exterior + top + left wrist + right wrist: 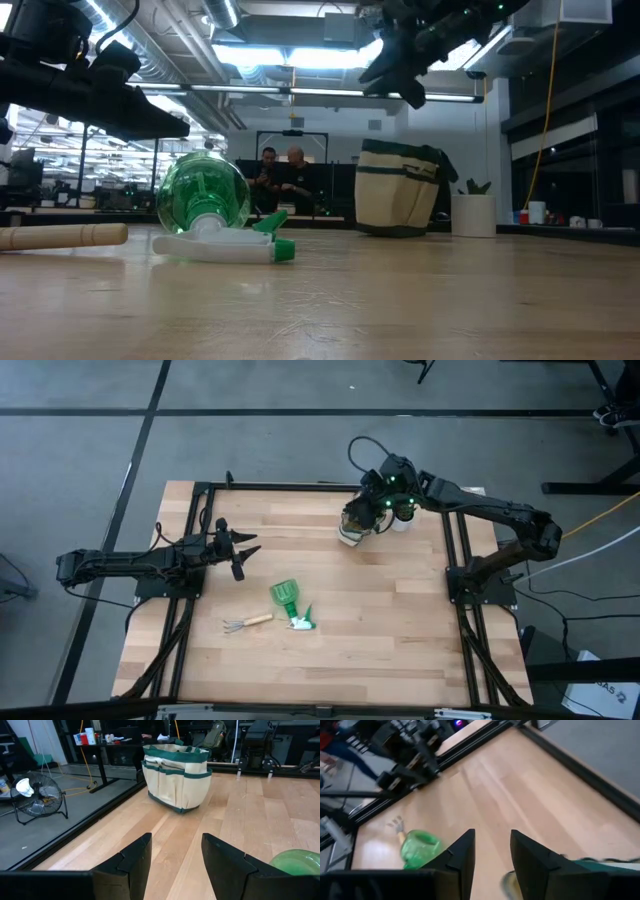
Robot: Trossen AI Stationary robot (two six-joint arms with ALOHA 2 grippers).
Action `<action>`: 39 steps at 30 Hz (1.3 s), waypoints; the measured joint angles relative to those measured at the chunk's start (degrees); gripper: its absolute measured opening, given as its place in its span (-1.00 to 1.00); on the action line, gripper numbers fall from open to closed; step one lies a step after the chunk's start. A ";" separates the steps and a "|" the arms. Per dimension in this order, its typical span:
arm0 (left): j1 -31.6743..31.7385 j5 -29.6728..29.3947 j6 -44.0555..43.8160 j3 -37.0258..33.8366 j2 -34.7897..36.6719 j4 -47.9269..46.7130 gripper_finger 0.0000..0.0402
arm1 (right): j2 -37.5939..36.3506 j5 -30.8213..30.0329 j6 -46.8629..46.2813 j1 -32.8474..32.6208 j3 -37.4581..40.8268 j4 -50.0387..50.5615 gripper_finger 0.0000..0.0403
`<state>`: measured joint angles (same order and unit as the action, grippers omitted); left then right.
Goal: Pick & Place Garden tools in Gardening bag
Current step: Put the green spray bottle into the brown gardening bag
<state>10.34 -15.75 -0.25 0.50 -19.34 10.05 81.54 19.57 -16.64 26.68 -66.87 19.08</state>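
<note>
Cloth bag (pixel 176 777); glossy plastic spray bottle (pixel 204 193); wood table (pixel 400 620).

High cam looked straight down on the whole table (pixel 400 620) from well above. Low cam sat at tabletop height, very near the green spray bottle, facing across to the gardening bag (pixel 398 188) and the room behind. Left wrist cam looked forward past its own fingers (pixel 131 865) at the bag ahead of that hand. Right wrist cam looked down past its fingers (pixel 461 855) from above the bag toward the spray bottle; all four shared spray bottle or bag.
</note>
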 joint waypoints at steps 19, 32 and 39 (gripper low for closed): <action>0.00 -0.02 0.00 -0.01 0.00 0.00 -0.16 | 0.02 0.04 8.10 -16.17 0.00 -0.03 -0.38; -0.01 0.00 0.00 -0.01 0.01 -0.01 -0.16 | 0.04 -11.93 2.99 -28.03 0.00 -0.33 -0.38; 0.00 0.00 0.00 0.00 0.01 -0.01 -0.16 | 2.49 -18.53 -15.30 -34.82 -0.07 -3.22 -0.38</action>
<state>10.33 -15.75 -0.25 0.51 -19.33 10.04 84.03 1.04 -31.95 -8.14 -66.94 15.86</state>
